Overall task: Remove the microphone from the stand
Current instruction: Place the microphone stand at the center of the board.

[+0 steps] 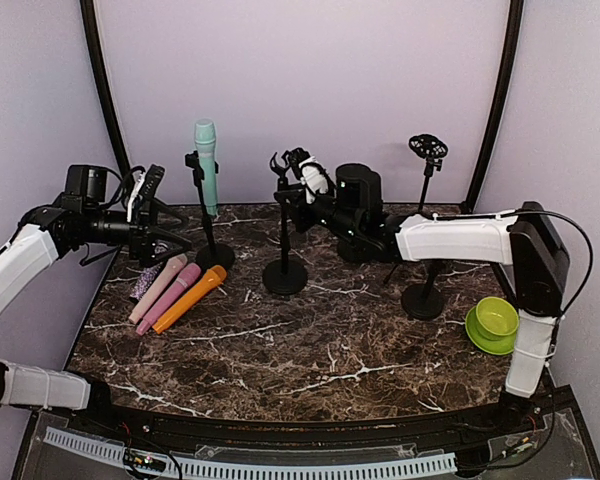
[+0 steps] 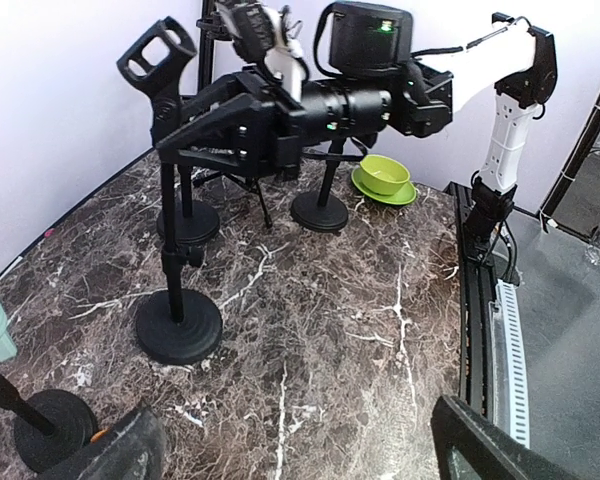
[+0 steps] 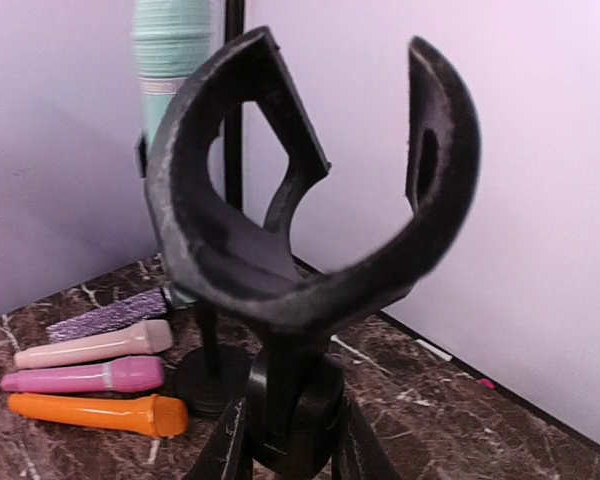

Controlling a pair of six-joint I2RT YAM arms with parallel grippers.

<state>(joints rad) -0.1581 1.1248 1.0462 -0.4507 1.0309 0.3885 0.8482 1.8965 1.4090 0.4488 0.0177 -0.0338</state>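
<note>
Top view, left gripper (image 1: 158, 215): raised at the left side; the teal microphone (image 1: 206, 165) lies just to its right and farther back.
Top view, teal microphone: seated in the clip of its stand (image 1: 214, 255); long axis vertical, head up.
Top view, right gripper (image 1: 296, 198): reaches leftward to the middle stand (image 1: 284, 262), apart from the teal microphone.
Left wrist view, left gripper's fingers (image 2: 120, 450): spread wide, nothing between them.
Left wrist view, teal microphone: only a sliver at the frame's left border, so it sits off the fingers' line, not ahead.
Right wrist view, empty clip (image 3: 290, 250): close and directly ahead.
Right wrist view, right gripper state: I cannot tell; its fingers do not separate from the dark stand neck.
Judgement: the left arm is nearer the teal microphone; I expect to turn the fingers onto its body, then lift along the vertical axis.
</note>
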